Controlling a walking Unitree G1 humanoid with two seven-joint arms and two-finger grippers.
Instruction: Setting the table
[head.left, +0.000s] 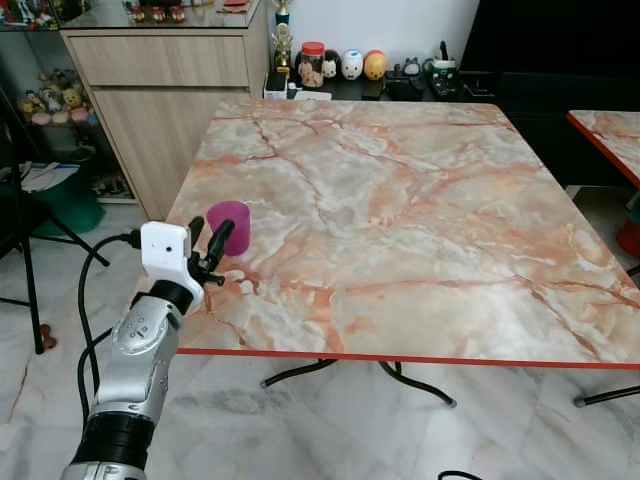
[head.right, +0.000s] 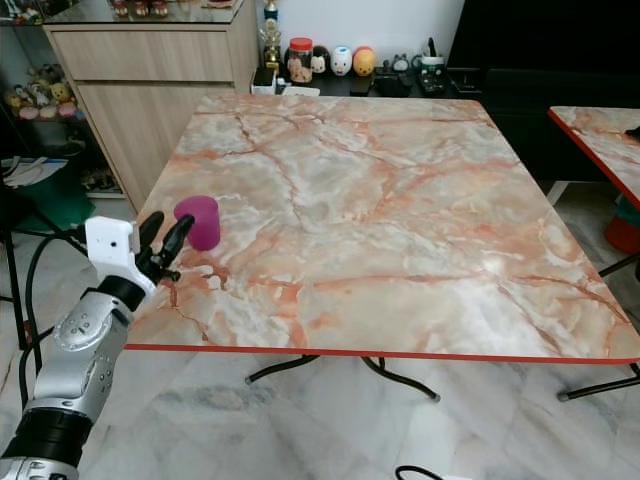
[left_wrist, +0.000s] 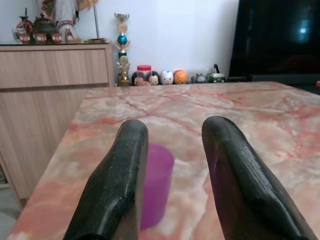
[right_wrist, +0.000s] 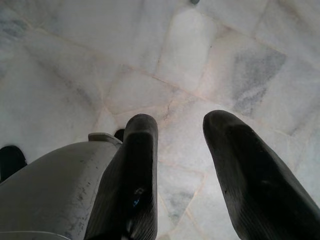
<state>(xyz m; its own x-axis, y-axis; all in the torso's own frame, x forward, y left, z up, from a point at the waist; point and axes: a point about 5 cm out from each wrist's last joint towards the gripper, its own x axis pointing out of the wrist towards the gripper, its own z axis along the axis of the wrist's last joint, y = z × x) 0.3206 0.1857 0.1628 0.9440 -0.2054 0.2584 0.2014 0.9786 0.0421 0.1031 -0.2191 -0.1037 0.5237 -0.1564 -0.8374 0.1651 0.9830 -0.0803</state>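
Left eye view gives me the purple cup (head.left: 229, 228) standing upright on the marble bench (head.left: 420, 220), near the bench's left edge and close to the front corner. I've got the left claw (head.left: 210, 243) just beside it on the near side, fingers spread and nothing between them; in the left wrist view the cup (left_wrist: 156, 185) sits just past the fingers (left_wrist: 117, 185), a little off toward one of them, and I can't tell whether that finger touches it.

Progress, as I read it: one cup is on the bench and that's all I can see laid out, so most of the setting looks to be left. No plates or cutlery on the marble that I can make out.

Right claw (right_wrist: 180, 165) hangs low and idle over the tiled floor (right_wrist: 200, 55), fingers apart, holding nothing.

Further out: a wooden cabinet (head.left: 160, 90) stands behind the bench's left corner, with a row of small figurines (head.left: 345, 65) and a trophy (head.left: 283, 40) along the back. A second marble bench (head.left: 610, 135) edges in on the right. Nothing on the surface blocks me; the cup's closeness to the edge is what I'd watch.
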